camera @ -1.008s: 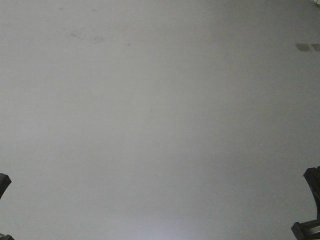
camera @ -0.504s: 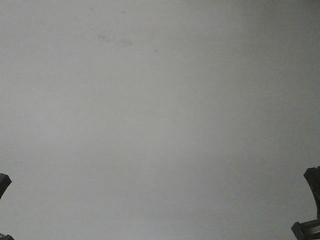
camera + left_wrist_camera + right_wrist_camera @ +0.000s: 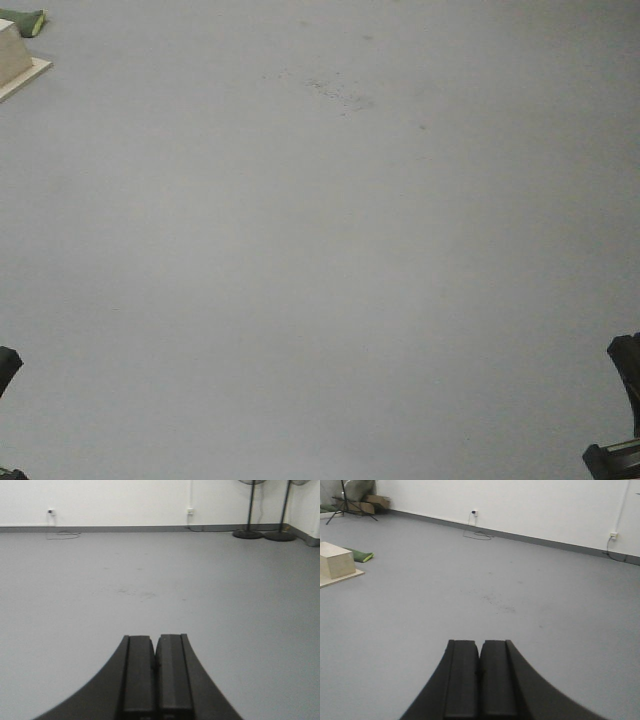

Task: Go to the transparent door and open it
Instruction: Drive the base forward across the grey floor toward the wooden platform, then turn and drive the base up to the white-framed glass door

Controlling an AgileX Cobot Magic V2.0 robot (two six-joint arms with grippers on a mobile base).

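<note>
The transparent door is out of view in every frame. My left gripper [image 3: 155,639] is shut, its two black fingers pressed together with nothing between them, pointing over bare grey floor toward a white wall. My right gripper [image 3: 480,643] is also shut and holds nothing. In the front view only dark corners of the arms show, at the lower left [image 3: 6,365] and at the lower right [image 3: 622,410].
Grey floor with a scuff patch [image 3: 340,95]. A beige box on a flat board [image 3: 335,562] and a green object [image 3: 360,556] lie at the left. Two fan stands [image 3: 263,532] sit at the far right by the white wall [image 3: 125,502]. Cables trail from wall sockets [image 3: 474,513].
The floor scuff has slid right and down in the front view, and the beige box and green object have come into view at the top left: the base is turning left.
</note>
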